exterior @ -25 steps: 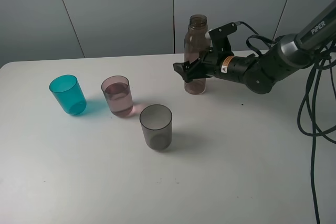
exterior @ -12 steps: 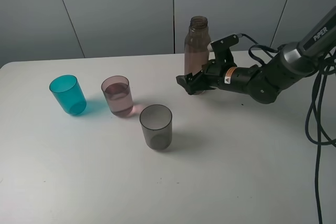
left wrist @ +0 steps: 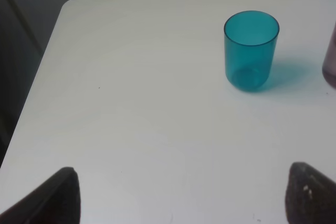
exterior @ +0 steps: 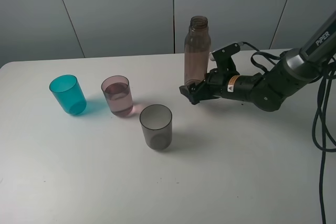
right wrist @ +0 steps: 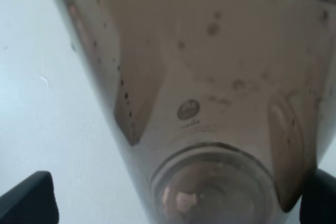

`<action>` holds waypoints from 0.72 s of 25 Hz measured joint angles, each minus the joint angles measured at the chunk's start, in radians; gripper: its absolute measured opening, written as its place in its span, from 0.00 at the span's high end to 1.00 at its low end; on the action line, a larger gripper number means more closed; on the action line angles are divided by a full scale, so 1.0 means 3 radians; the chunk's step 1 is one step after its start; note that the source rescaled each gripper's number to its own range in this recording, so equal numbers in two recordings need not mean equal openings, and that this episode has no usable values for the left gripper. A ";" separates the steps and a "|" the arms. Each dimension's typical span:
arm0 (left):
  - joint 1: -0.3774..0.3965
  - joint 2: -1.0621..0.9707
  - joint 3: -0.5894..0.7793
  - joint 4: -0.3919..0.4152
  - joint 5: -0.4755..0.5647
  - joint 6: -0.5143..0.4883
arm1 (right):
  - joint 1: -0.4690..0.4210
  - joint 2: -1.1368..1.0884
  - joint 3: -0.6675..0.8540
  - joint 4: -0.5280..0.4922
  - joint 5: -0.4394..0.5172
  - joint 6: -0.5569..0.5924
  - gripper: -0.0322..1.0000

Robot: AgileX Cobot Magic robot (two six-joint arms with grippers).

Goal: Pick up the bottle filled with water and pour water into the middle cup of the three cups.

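A white table [exterior: 157, 182] is seen from the high camera, backed by grey wall panels [exterior: 115, 9]. The bottle [exterior: 196, 51] stands upright on the table at about one o'clock from the table's middle, its threaded neck uncapped. The right gripper [exterior: 191, 93] is set low beside the bottle's base, with its fingers [exterior: 185, 89] reaching past the base toward nine o'clock. In the right wrist view the bottle's base [right wrist: 210, 129] fills nearly the whole picture, and the two dark fingertips [right wrist: 26, 200] are seen only at the far edges, one on either side of it; the jaws are spread wide around the base, and no pinch on the bottle is shown. Black cables [exterior: 320, 119] hang down at the three o'clock edge. The three cups are placed well apart from the bottle, toward nine o'clock: the teal cup [exterior: 67, 94] is farthest out, the middle cup [exterior: 117, 96] is just beside it toward three o'clock and is partly filled with liquid, and the grey cup [exterior: 156, 126] is nearer the camera, at about four o'clock from the middle cup. None of the cups touch. In the left wrist view the left gripper [left wrist: 178, 195] is held above the bare table with its tips set far apart, nothing between them, and the teal cup is seen beyond.
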 joint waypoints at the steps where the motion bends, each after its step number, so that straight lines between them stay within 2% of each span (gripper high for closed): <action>1: 0.0000 0.0000 0.0000 0.0000 0.0000 0.0000 | 0.0000 0.0000 0.0000 0.0029 0.0000 -0.0042 0.00; 6: 0.0000 0.0000 0.0000 0.0000 0.0000 0.0000 | 0.0000 0.0000 0.0000 0.0109 0.0000 -0.0135 0.00; 11: 0.0000 0.0000 0.0000 0.0000 0.0000 0.0000 | -0.0012 -0.0159 0.0013 0.0123 0.0206 -0.0278 0.00; 18: 0.0000 0.0000 0.0000 0.0000 0.0000 0.0000 | -0.0117 -0.0531 0.0366 0.0267 0.0358 -0.0550 0.00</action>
